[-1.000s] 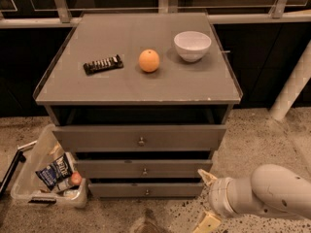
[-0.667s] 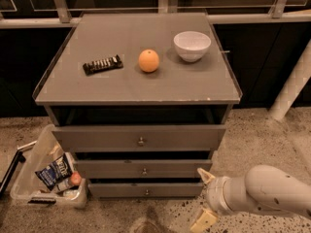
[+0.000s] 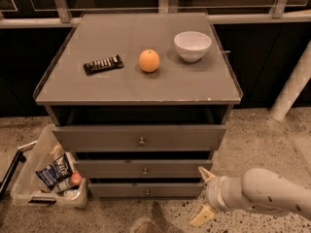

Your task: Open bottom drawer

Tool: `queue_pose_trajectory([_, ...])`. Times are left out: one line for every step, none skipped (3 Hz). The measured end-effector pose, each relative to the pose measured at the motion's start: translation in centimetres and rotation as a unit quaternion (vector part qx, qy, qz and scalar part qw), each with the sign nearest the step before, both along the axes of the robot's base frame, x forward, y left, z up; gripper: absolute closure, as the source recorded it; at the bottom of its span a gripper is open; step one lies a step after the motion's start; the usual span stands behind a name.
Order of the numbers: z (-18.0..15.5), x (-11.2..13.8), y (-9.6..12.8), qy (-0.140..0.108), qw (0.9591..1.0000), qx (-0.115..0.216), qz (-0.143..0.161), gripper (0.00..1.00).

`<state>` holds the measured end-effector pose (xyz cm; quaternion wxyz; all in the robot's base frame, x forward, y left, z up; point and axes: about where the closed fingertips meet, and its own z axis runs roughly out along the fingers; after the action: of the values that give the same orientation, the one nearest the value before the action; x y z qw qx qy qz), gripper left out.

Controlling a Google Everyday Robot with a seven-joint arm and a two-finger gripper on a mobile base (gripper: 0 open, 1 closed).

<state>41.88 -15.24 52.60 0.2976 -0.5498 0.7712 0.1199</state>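
Light: overhead, soft, moderate. Tabletop (image 3: 136, 86) evenly lit, dull sheen, no hard glare. Orange (image 3: 149, 60) and bowl (image 3: 192, 45) cast only small, faint shadows close at their bases. Recess under the tabletop and the gaps between drawer fronts are in deep shadow. Background behind the cabinet is near black. Claw (image 3: 203, 195), lower right just off the right end of the bottom drawer (image 3: 121, 190), fingers spread apart, with the pale arm (image 3: 265, 195) the brightest area. Whole frame is soft; fine detail on the floor (image 3: 262, 144) is smeared.
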Motion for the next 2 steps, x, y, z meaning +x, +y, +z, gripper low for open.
queue_pose_trajectory([-2.0,0.8,-1.0,-0.018,0.9998,0.004,0.002,0.0])
queue_pose_trajectory([-3.9,1.6,-1.9,-0.04,0.9984,0.03,0.025,0.0])
